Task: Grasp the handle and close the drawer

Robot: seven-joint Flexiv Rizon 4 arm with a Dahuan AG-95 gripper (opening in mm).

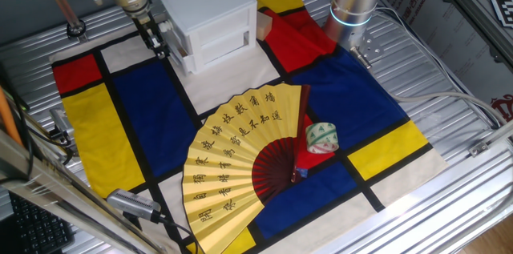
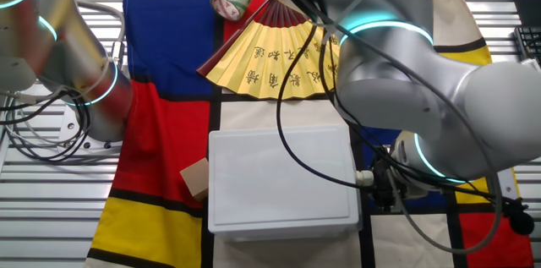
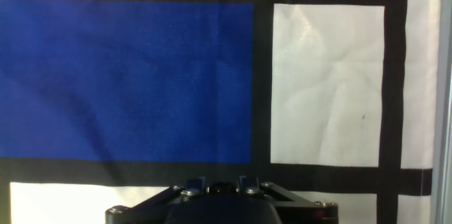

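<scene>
Nearest the hand camera, the dark body of the end effector (image 1: 159, 46) is filling the bottom edge and its fingers are showing there, but I cannot tell whether they are apart or together; the lens is looking straight down at the cloth (image 3: 127, 75), not at the cabinet (image 1: 212, 14). From the fixed views the end effector is hanging just beside the cabinet face where the drawer (image 1: 183, 50) seems to be sitting, out only slightly if at all. The handle is too small to make out. Doing this step well probably means getting the fingers level with the pull, pinching it squarely, then pushing straight into the cabinet so the light box is not sliding across the cloth. Room is lying open on the approach side, over bare cloth. The fan (image 1: 240, 158) and tape roll (image 1: 321, 138) are lying close together, a small block (image 2: 196, 177) is sitting on the cabinet's far side, and the table (image 1: 449, 70) edge is running near.
</scene>
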